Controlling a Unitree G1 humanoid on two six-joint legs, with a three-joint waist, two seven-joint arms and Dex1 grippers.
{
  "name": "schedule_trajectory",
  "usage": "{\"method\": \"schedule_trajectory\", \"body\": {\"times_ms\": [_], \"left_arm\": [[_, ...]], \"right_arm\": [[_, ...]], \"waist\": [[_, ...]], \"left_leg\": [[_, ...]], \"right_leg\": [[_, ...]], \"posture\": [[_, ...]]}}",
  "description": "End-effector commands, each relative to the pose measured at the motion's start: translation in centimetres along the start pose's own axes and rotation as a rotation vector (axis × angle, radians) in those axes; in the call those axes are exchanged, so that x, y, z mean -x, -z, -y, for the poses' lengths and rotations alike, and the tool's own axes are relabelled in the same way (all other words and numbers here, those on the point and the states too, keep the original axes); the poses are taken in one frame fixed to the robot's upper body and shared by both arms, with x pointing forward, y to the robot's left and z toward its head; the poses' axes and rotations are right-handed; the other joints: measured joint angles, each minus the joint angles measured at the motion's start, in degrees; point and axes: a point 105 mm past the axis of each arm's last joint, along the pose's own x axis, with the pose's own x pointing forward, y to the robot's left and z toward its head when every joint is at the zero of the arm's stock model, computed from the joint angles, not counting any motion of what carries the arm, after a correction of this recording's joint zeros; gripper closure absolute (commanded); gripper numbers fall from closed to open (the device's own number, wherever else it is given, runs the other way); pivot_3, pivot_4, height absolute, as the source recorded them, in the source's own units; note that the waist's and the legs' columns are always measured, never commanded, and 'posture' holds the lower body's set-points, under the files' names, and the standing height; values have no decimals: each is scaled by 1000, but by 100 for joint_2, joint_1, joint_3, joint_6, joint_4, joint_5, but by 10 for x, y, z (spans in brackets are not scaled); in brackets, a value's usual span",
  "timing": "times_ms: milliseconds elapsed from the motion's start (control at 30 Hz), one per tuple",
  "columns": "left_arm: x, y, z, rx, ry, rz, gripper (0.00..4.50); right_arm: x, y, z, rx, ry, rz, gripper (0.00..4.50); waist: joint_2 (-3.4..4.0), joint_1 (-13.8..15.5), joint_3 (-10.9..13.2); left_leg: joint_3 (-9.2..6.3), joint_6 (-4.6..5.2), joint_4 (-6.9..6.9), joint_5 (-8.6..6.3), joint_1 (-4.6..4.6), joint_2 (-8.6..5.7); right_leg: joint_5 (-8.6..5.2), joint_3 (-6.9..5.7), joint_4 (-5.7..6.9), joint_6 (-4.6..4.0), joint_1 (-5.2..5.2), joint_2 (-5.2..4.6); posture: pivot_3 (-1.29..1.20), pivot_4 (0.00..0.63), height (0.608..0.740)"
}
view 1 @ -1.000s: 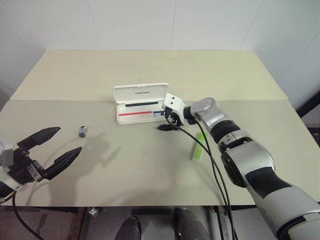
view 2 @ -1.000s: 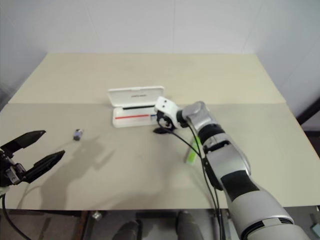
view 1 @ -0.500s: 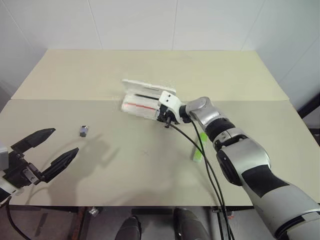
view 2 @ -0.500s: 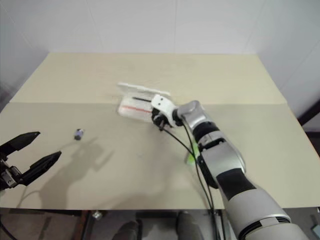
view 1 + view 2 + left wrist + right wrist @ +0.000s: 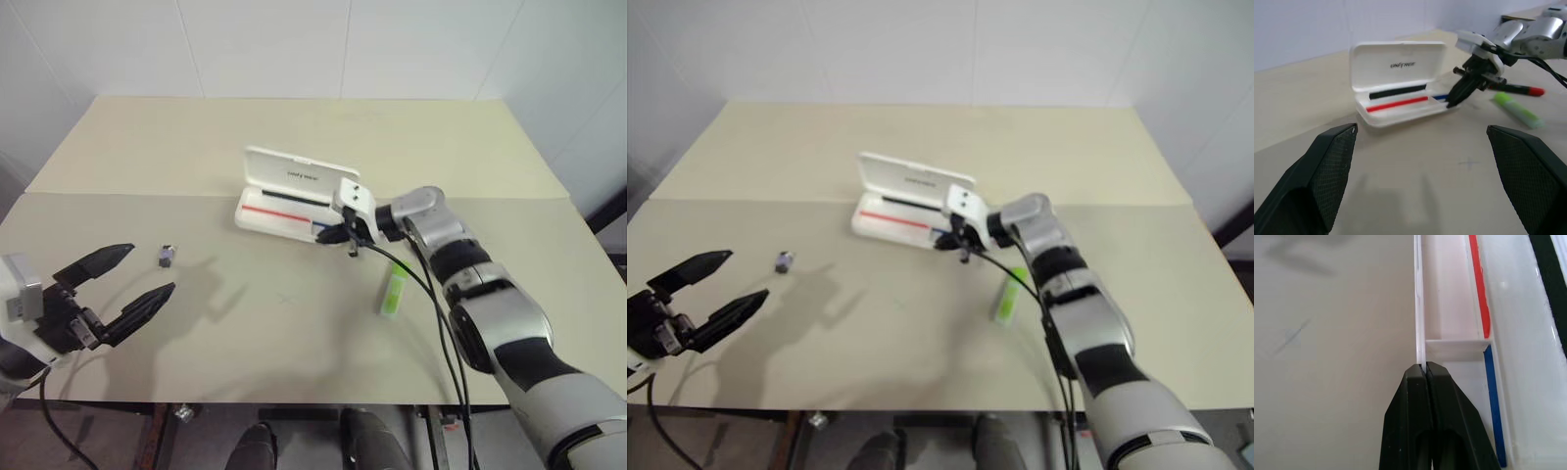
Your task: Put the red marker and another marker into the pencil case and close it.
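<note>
The white pencil case (image 5: 277,213) lies open mid-table, lid (image 5: 299,175) raised, with red and blue stripes inside. My right gripper (image 5: 343,236) is shut on the thin front wall of the case (image 5: 1419,323) near its right end. The red marker (image 5: 1518,89), black with a red end, lies on the table just behind that gripper. The lime-green highlighter (image 5: 393,290) rests flat on the table, nearer than the right forearm. My left gripper (image 5: 153,268) hovers open and empty at the near left, well away from the case.
A small dark object (image 5: 166,256) sits on the table left of the case, just beyond my left gripper. Black cables (image 5: 421,294) hang along the right arm. The table's near edge (image 5: 294,399) lies close below.
My right gripper has shut on the case's front wall and pulled that end slightly nearer and to the right, turning the case askew. The left gripper has shifted slightly.
</note>
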Motion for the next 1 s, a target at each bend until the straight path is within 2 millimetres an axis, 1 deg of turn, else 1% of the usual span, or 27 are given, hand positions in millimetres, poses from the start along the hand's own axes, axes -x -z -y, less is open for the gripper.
{"method": "schedule_trajectory", "body": {"times_ms": [33,133,200,267,367,467,733,900,1000], "left_arm": [[-6,-3,-1,-21,53,9,0],[-13,-1,-5,-14,92,7,0],[-19,0,-8,-12,112,11,0],[-22,1,-10,-11,125,12,0],[-27,2,-11,-8,146,13,0],[-32,2,-12,-7,167,16,0],[-36,3,-13,-8,184,12,0],[-36,5,-11,-2,195,5,0],[-36,6,-9,2,200,5,0]], "right_arm": [[10,-23,-15,104,-33,39,4113],[13,-23,-33,110,-46,30,4113],[16,-18,-46,119,-63,3,4113],[19,-14,-51,133,-58,-20,4113],[20,-13,-59,109,-59,-24,4113],[20,-12,-73,78,-78,-32,4113],[19,-5,-93,54,-117,-69,4113],[19,12,-95,49,-119,-122,4113],[21,17,-96,51,-121,-136,4113]], "waist": [[0,14,0],[1,-19,0],[1,-4,0],[0,10,0],[-1,16,0],[-1,55,0],[-3,148,-1],[-3,163,-1],[-3,168,-2]], "left_leg": [[0,0,2,0,0,0],[0,-1,4,0,2,3],[0,-2,5,0,5,5],[-2,-2,5,0,6,6],[-1,-2,7,0,4,5],[-3,-2,6,0,4,6],[-2,-3,6,-1,3,6],[-2,-3,6,-1,2,5],[-2,-3,6,-1,2,5]], "right_leg": [[0,0,3,0,0,0],[0,1,6,-1,0,3],[0,1,7,-1,0,7],[-1,0,8,-2,1,8],[-1,1,4,-1,2,6],[-1,0,3,-3,1,7],[-1,-1,0,-3,2,5],[-1,-1,-6,-2,3,4],[-1,-1,-8,-2,4,4]], "posture": [[0,150,740],[0,150,740],[0,150,740],[0,150,740],[0,150,740],[0,150,740],[0,150,740],[0,150,740],[0,150,740]]}}
